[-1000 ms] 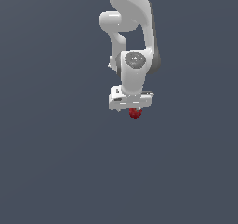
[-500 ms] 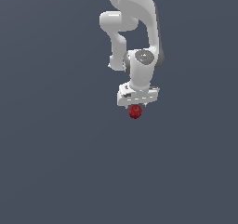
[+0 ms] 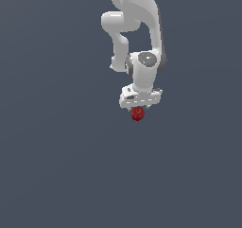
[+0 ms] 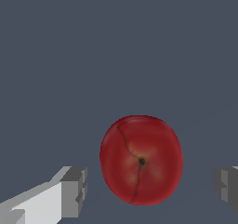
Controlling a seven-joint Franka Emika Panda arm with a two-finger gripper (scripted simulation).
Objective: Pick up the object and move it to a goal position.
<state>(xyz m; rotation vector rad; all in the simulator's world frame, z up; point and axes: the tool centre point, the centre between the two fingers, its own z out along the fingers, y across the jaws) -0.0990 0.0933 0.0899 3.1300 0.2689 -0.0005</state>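
Gripper (image 4: 151,190) open: in the wrist view the two grey fingertips (image 4: 74,191) stand well apart, one on each side of the apple (image 4: 141,160), neither touching it. Apple sits between the fingers, with a clear gap on both sides. Dark stem dimple faces the camera; thin dark crease runs across the glossy red skin. In the exterior view the white gripper (image 3: 139,107) hangs directly over the apple (image 3: 137,113). No writing or labels legible anywhere. Plain slate-grey surface (image 3: 56,165) spreads out beyond the apple and the fingertips.
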